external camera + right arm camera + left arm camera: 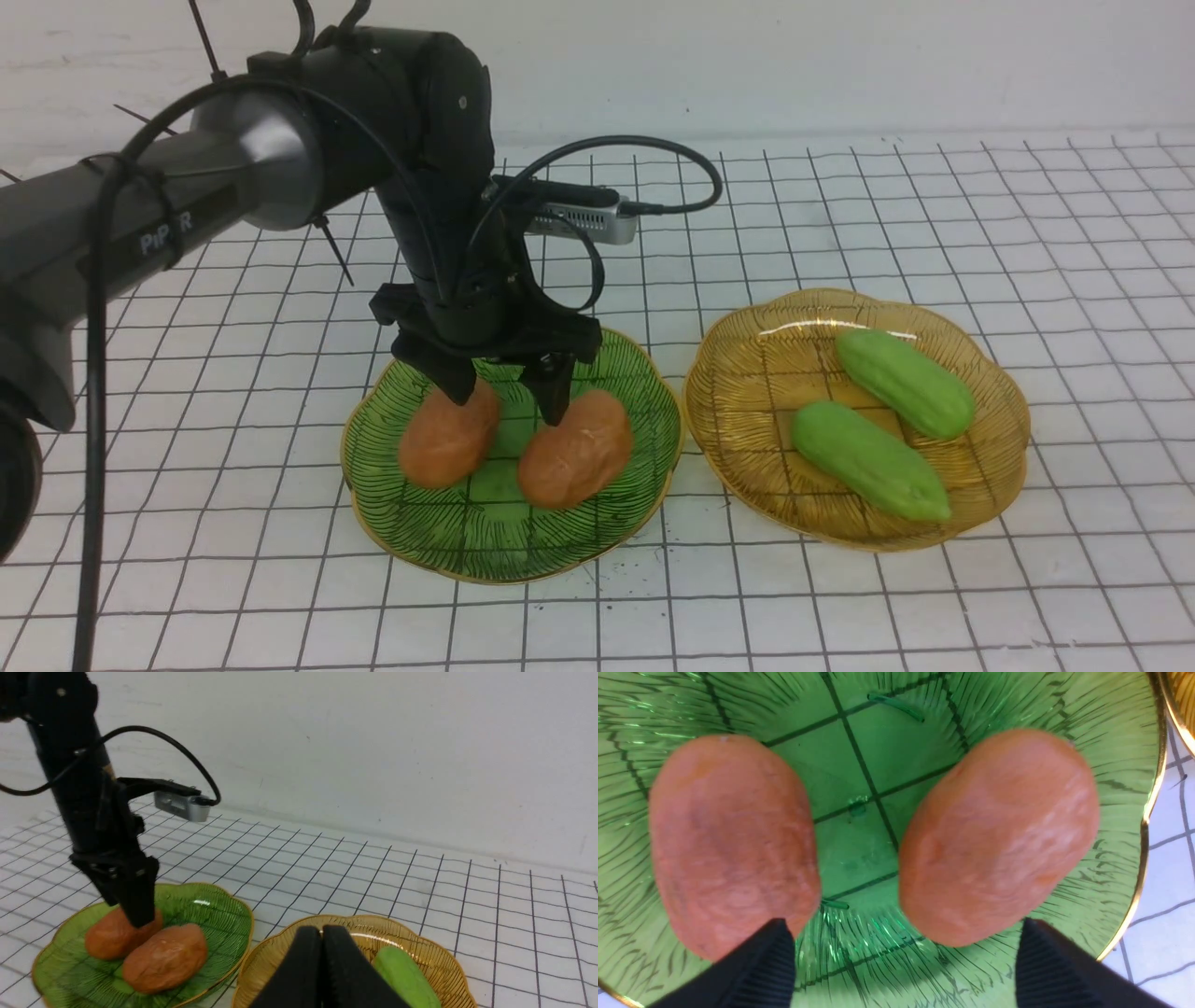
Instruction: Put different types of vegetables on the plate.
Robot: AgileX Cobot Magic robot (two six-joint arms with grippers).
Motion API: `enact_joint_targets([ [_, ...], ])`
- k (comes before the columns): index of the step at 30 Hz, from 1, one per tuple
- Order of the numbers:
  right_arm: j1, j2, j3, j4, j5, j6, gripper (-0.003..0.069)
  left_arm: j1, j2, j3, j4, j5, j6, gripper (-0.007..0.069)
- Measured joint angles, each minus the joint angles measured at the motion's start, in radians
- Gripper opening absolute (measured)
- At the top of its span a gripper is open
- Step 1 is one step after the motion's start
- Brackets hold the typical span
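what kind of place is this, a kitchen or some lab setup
Likely a lab test bench, not a kitchen: a white tabletop with a black grid, a bare white wall, and glossy orange-brown potato-like lumps on a green glass plate.

Two plates are sitting side by side on the surface (1027, 233), nearly touching at their near edges: the left plate (644, 448) toward the robot's left and the right plate (738, 411) toward its right. Two potatoes are lying in the left plate, the left potato (446, 439) beside the right potato (577, 450), apart with a strip of plate between them. Two gourds are lying in the right plate, the far gourd (904, 383) behind the near gourd (868, 459), both slanting the same way. The left gripper (509, 399) is hanging over the left plate, its tips straddling the gap between the potatoes. The right gripper (322, 970) is raised well above the table, out of the front view.
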Motion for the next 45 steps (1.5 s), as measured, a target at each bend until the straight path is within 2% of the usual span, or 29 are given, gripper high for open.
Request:
enact_joint_targets([
  [3,0.0,0.0,0.083,0.0,-0.117,0.0,-0.0015,0.0,0.0,0.0,0.0,0.0,0.0,0.0435],
  [4,0.0,0.0,0.1,0.0,-0.133,0.0,-0.0015,0.0,0.0,0.0,0.0,0.0,0.0,0.0386],
  [5,0.0,0.0,0.132,0.0,-0.157,0.0,-0.0015,0.0,0.0,0.0,0.0,0.0,0.0,0.0297],
  [6,0.0,0.0,0.139,0.0,-0.16,0.0,-0.0015,0.0,0.0,0.0,0.0,0.0,0.0,0.0297],
  [7,0.0,0.0,0.167,0.0,-0.164,0.0,-0.0015,0.0,-0.001,0.0,0.0,0.0,0.004,0.0192],
  [8,0.0,0.0,0.171,0.0,-0.164,0.0,-0.0015,0.0,-0.002,0.0,-0.001,0.0,0.005,0.0181],
  [9,0.0,0.0,0.202,0.0,-0.163,0.0,-0.0015,0.0,-0.013,0.0,-0.001,0.0,0.037,0.0073],
  [12,0.0,0.0,0.241,0.0,-0.159,0.0,-0.0015,0.0,-0.051,0.0,0.0,0.0,0.083,0.0009],
  [21,0.0,-0.011,0.319,0.0,-0.099,0.0,-0.0015,0.0,-0.252,0.0,0.003,0.004,0.105,-0.0008],
  [25,-0.009,-0.153,0.387,0.0,-0.083,0.004,-0.0015,0.0,-0.338,0.0,0.003,0.008,0.105,-0.0008],
  [30,-0.076,-0.286,0.445,0.0,-0.057,0.01,-0.0015,0.0,-0.398,0.0,0.003,0.019,0.105,-0.0008],
  [39,-0.166,-0.296,0.459,-0.033,-0.007,0.012,-0.0015,0.0,-0.508,0.003,-0.004,0.026,0.101,-0.0008],
  [45,-0.217,-0.296,0.458,-0.038,-0.005,0.012,-0.0015,0.0,-0.701,0.032,0.007,0.027,0.101,-0.0008],
])
